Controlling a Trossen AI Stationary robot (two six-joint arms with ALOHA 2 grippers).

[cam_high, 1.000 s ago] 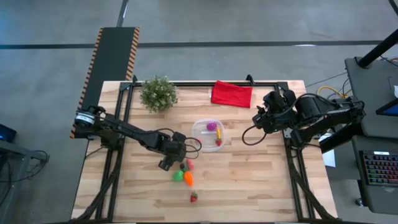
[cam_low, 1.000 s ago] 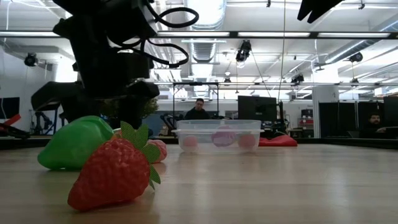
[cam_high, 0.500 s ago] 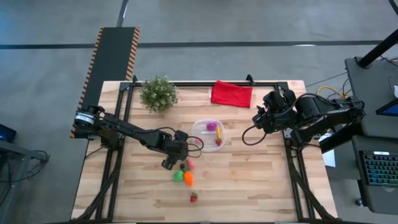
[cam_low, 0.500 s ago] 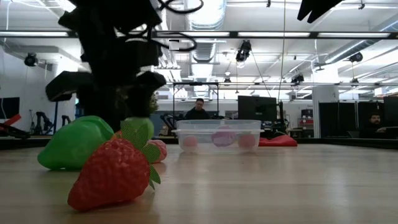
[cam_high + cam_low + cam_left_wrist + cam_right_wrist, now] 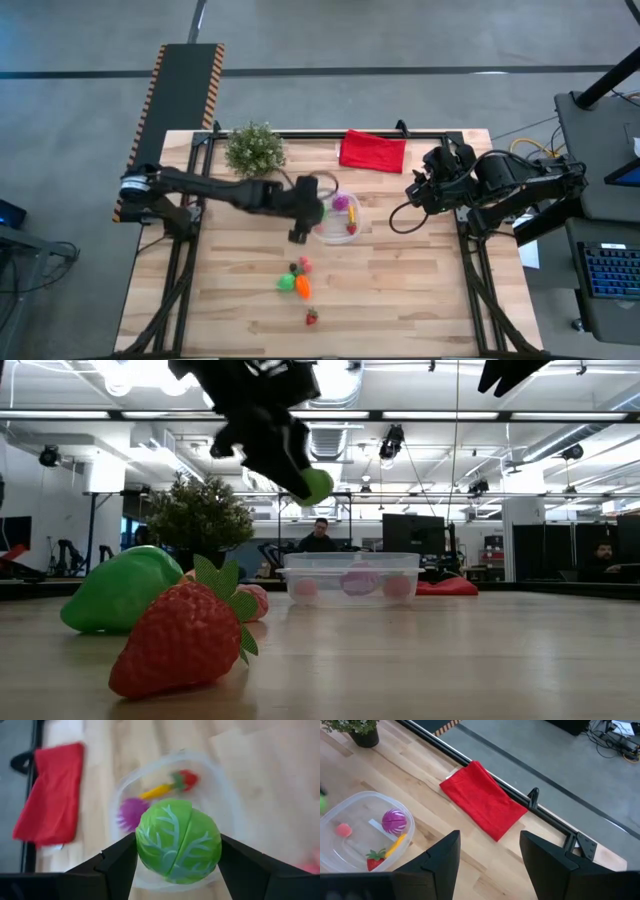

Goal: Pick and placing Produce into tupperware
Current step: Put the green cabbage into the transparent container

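Left gripper (image 5: 177, 857) is clamped on the cabbage (image 5: 178, 841), a green veined ball, held in the air over the left rim of the tupperware (image 5: 322, 236). In the high view the arm hides the cabbage; the low view shows it (image 5: 316, 486) raised above the tub.

Inside the tupperware: purple piece (image 5: 394, 820), a red strawberry, a yellow piece (image 5: 385, 850), and a small pink one (image 5: 342, 830), hard to identify.

Still on the table (image 5: 420, 290), near side: green piece (image 5: 287, 283), orange piece (image 5: 302, 289), pink piece (image 5: 304, 264), strawberry (image 5: 311, 318). A dark bit beside the pink one is unclear.

Right gripper (image 5: 487, 852) is parked at the right edge, fingers apart, holding nothing.
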